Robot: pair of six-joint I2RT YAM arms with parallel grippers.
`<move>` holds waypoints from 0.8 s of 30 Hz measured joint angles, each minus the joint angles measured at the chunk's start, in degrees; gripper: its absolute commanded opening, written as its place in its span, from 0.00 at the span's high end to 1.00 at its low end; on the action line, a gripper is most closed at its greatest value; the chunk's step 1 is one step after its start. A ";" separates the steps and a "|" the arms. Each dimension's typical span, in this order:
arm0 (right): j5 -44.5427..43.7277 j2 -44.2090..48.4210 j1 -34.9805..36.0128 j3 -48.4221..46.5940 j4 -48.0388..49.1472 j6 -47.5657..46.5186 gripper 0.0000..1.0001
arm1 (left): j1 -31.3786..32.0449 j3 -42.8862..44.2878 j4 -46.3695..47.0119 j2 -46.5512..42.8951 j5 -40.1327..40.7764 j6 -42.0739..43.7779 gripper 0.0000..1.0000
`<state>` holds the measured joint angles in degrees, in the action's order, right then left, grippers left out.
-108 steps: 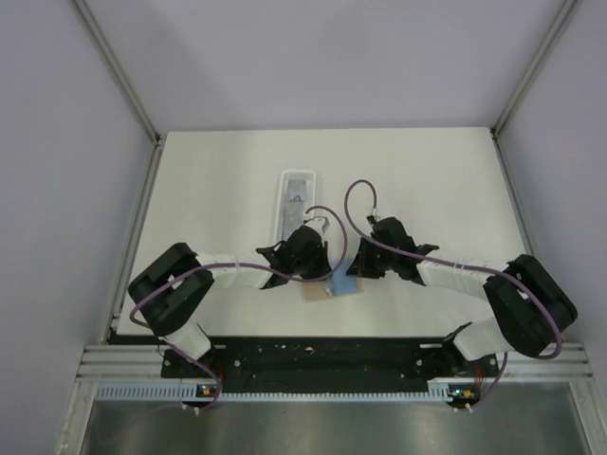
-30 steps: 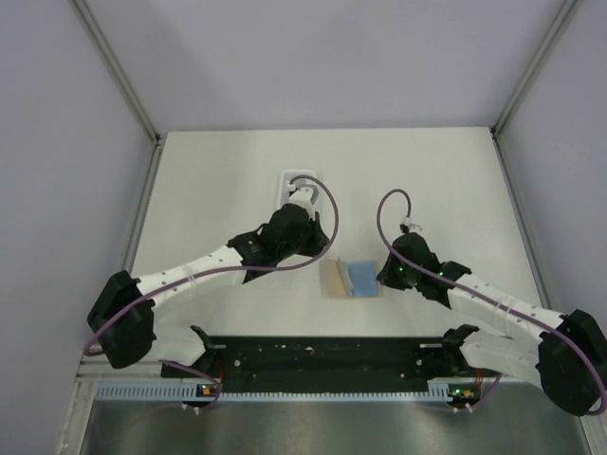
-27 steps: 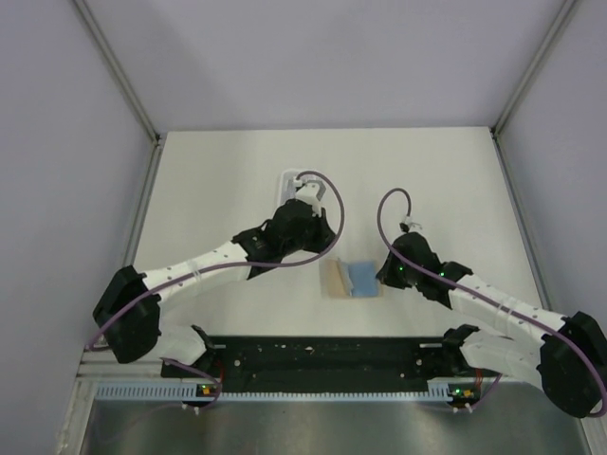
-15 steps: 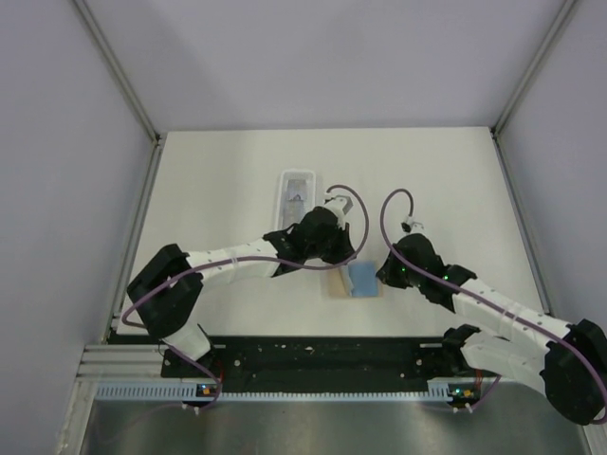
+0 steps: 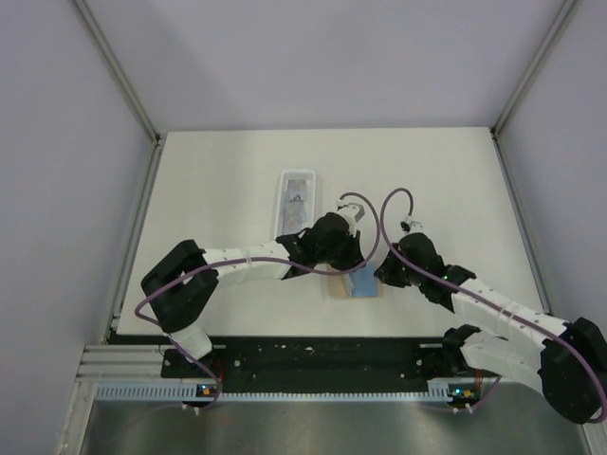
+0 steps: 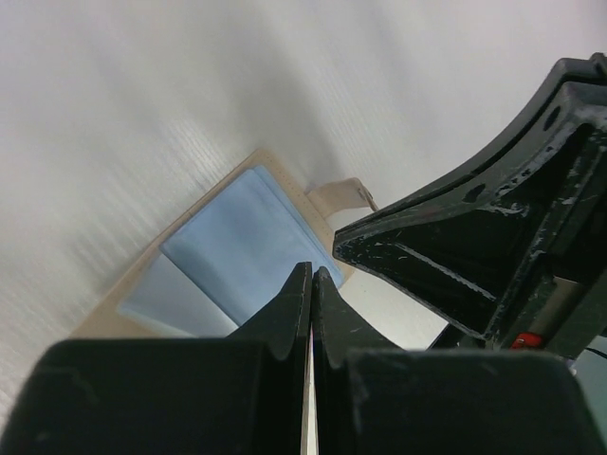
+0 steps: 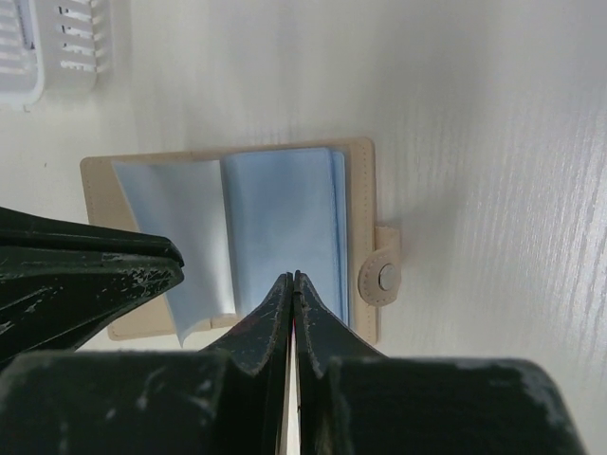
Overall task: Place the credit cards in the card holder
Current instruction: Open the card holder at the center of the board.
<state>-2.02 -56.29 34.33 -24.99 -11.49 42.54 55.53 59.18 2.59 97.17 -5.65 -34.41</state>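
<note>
Card holder (image 7: 285,204) lies open beneath left hand (image 6: 310,273) and right hand (image 7: 292,278), both pinched together. Light, floppy; pin its tan cover.

Enclosed cell, seen from above. Flat white matte tabletop (image 5: 218,171), a faint linear grain showing in the wrist views. Plain pale lilac-grey back wall panel (image 5: 322,57), matching left side panel (image 5: 57,190) and right side panel (image 5: 569,142). Thin grey metal corner strips (image 5: 114,66) run down where the panels meet. At the near edge: black mounting plate (image 5: 322,355), ribbed aluminium rail (image 5: 123,360), white toothed strip (image 5: 313,391), then a brushed grey metal sheet (image 5: 322,427). Light even and diffuse; shadows soft.
</note>
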 measured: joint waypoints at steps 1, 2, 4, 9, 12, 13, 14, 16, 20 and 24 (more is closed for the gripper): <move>0.37 -0.59 0.00 0.00 0.17 0.00 1.00 | 0.04 -0.02 -0.02 0.00 -0.04 0.02 1.00; 0.66 -1.14 0.00 0.00 0.35 -0.02 1.00 | 0.07 -0.02 0.02 0.00 -0.15 0.04 1.00; 0.98 -1.97 -0.02 0.00 0.76 0.00 1.00 | 0.11 -0.04 0.02 0.00 -0.20 0.11 1.00; 1.49 -3.34 -0.02 0.00 2.10 0.02 1.00 | 0.11 -1.57 -0.28 0.00 0.00 1.27 1.00; 1.70 -4.87 -0.02 0.00 2.38 0.02 1.00 | 0.11 -3.87 -0.87 0.00 0.57 1.81 1.00; 1.70 -5.35 -0.02 0.00 2.45 0.04 1.00 | 0.11 -4.63 -0.94 0.00 0.70 1.88 1.00; 1.70 -6.03 -0.02 0.00 2.49 0.09 1.00 | 0.09 -5.55 -1.14 -0.02 0.85 1.97 1.00; 1.70 -6.82 -0.02 0.00 2.51 0.11 1.00 | 0.11 -7.23 -1.75 -0.04 1.16 2.01 1.00; 1.86 -7.80 -0.02 0.00 2.86 0.13 1.00 | 0.11 -10.27 -2.62 -0.96 1.81 1.97 1.00; 1.92 -9.09 -0.02 0.00 3.28 0.15 1.00 | 0.11 -11.78 -3.02 -2.84 2.25 1.95 1.00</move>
<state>-0.10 -65.39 34.30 -24.99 -8.21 42.70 55.64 47.40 -0.43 94.32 -3.40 -32.47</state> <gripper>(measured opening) 0.003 0.013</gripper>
